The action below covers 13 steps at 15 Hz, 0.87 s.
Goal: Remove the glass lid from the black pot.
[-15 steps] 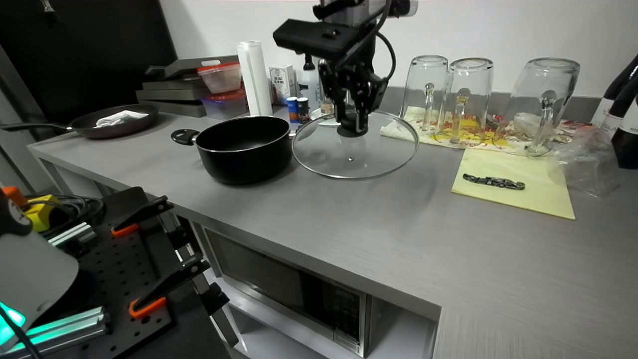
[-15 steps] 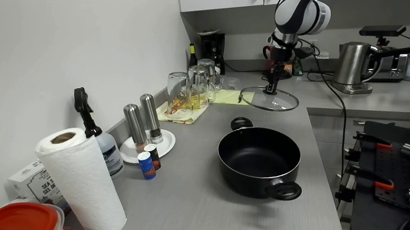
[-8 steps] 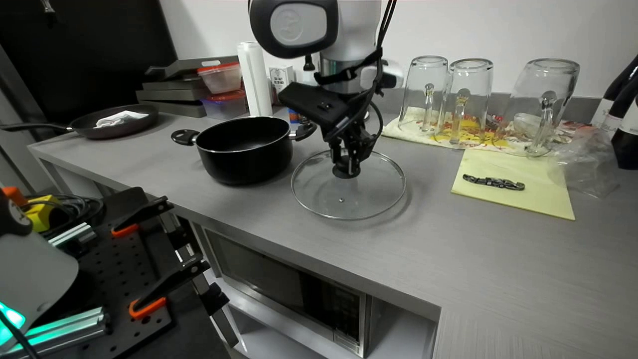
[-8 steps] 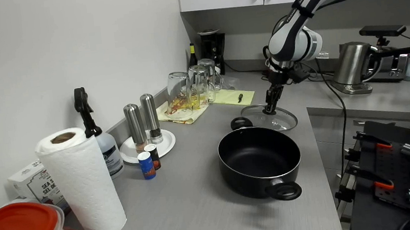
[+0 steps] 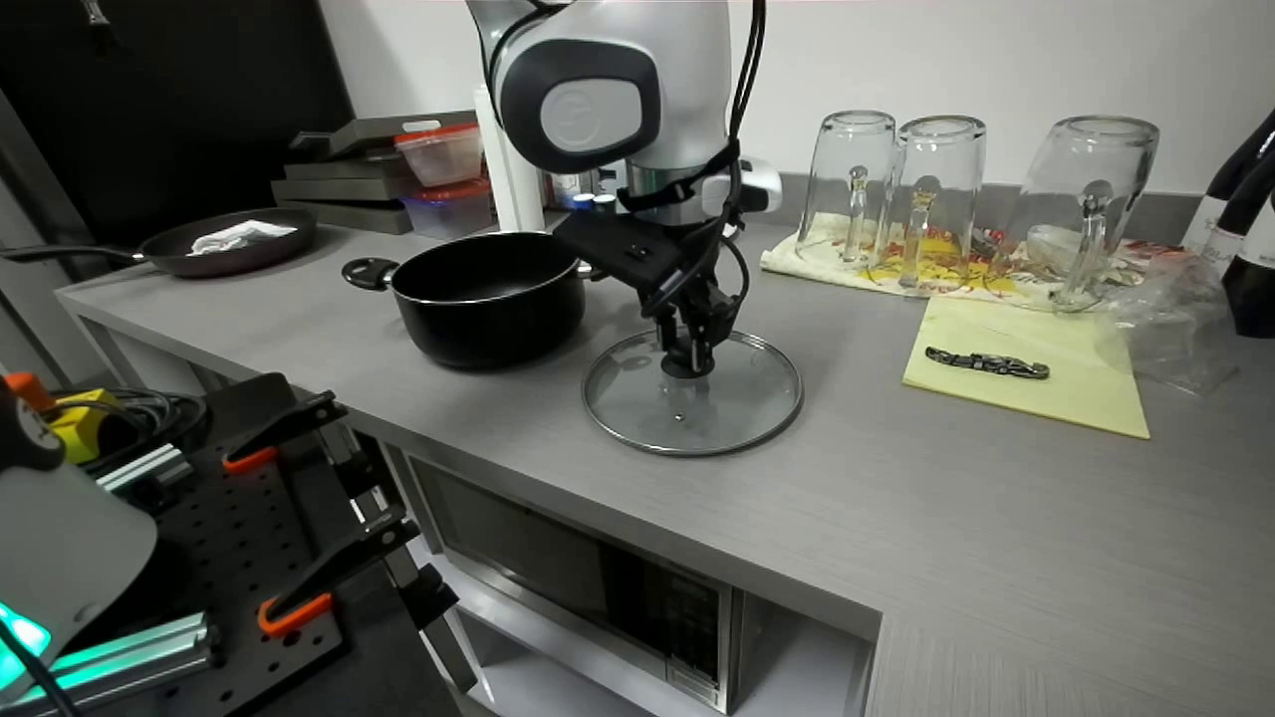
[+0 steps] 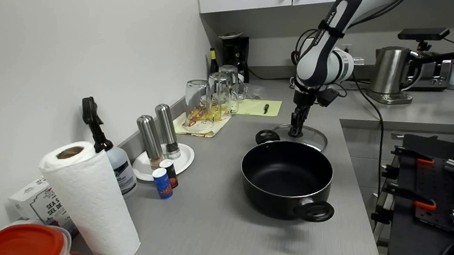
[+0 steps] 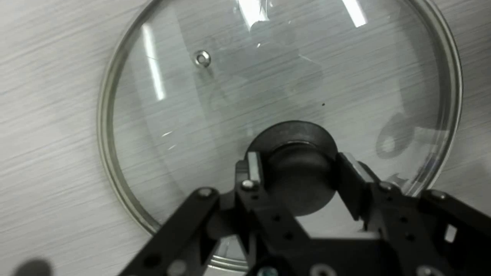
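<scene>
The glass lid lies flat and appears to rest on the grey counter beside the black pot. In an exterior view the lid shows behind the pot, whose rim hides part of it. The pot is uncovered, and its inside looks empty. My gripper points down at the lid's dark centre knob. In the wrist view the gripper has one finger on each side of the knob, both touching it. The lid's metal rim and steam vent show there around the clear glass.
Upside-down glass mugs stand on a patterned cloth near the wall. A yellow sheet with a small dark object lies nearby. A frying pan, paper towel roll and two mills stand along the counter. Its front edge is close to the lid.
The lid, held by its knob, has come down from above the counter, first tilted and now flat. My gripper has moved down with it, toward the counter's front edge. The pot has not moved.
</scene>
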{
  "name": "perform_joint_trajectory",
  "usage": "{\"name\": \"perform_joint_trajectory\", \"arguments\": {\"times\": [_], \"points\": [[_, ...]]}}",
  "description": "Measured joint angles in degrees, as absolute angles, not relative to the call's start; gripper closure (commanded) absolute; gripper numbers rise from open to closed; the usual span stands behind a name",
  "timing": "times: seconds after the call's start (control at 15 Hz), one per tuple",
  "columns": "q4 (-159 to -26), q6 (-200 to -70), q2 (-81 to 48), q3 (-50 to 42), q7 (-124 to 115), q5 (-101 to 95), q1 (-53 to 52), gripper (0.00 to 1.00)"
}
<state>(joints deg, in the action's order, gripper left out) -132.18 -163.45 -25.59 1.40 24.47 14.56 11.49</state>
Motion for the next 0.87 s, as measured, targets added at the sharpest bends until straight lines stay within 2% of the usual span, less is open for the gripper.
{"name": "perform_joint_trajectory", "arguments": {"times": [0.07, 0.13, 0.2, 0.4, 0.47, 0.87], "points": [[-132.2, -163.5, -25.7, 1.4, 23.6, 13.6, 11.5, 0.75], [-132.2, -163.6, -25.7, 1.4, 22.9, 12.7, 11.5, 0.44], [-132.2, -163.6, -25.7, 1.4, 22.3, 12.0, 11.5, 0.23], [-132.2, -163.7, -25.7, 1.4, 21.0, 10.8, 11.5, 0.03], [-132.2, -163.8, -25.7, 1.5, 20.9, 10.8, 11.5, 0.00], [-132.7, -166.3, -24.4, 8.1, 21.6, 12.2, 15.9, 0.00]]}}
